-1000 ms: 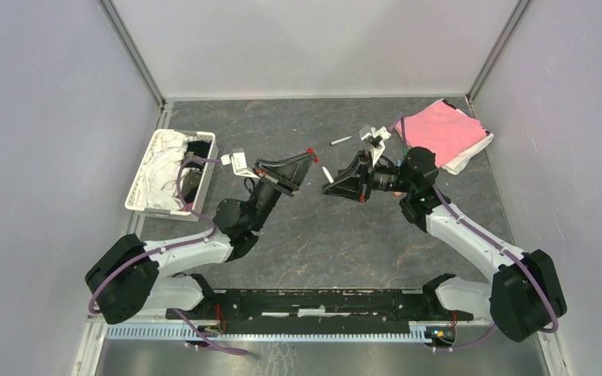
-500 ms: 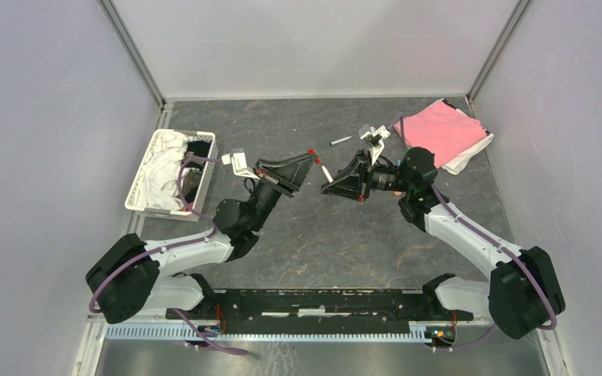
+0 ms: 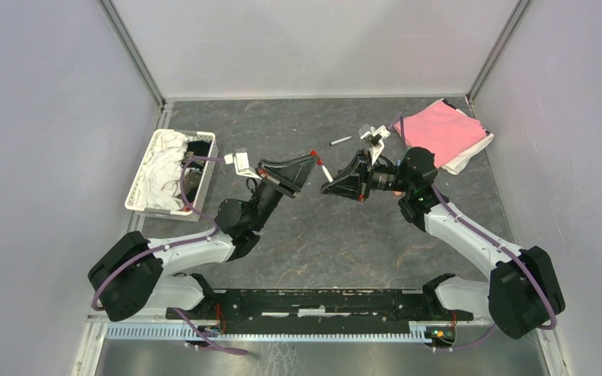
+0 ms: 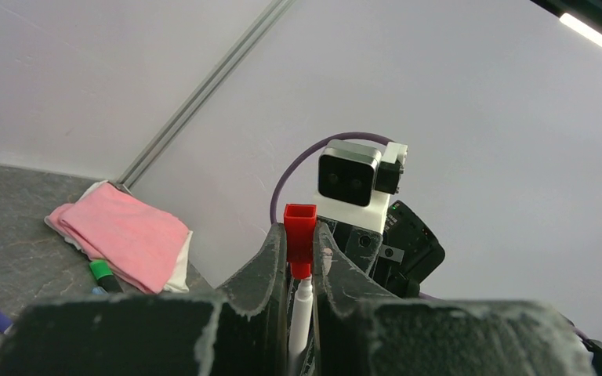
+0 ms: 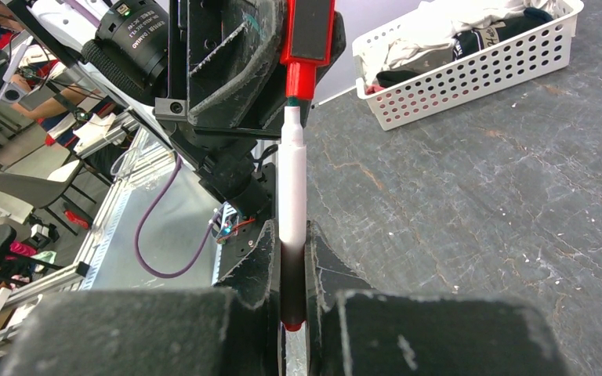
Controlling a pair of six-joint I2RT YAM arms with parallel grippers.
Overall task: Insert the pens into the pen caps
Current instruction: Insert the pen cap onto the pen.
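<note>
Left hand (image 4: 300, 258) clamped the red cap (image 4: 300, 229), right hand (image 5: 292, 258) the white pen (image 5: 291, 188), tip barely entering (another pen (image 3: 340, 141) lay waiting).

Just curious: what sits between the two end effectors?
A white pen in the right end effector, tip at the red cap in the left end effector; right wrist view shows it.

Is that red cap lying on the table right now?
No, the left gripper pinches the red cap in the air, at the white pen's tip.
</note>
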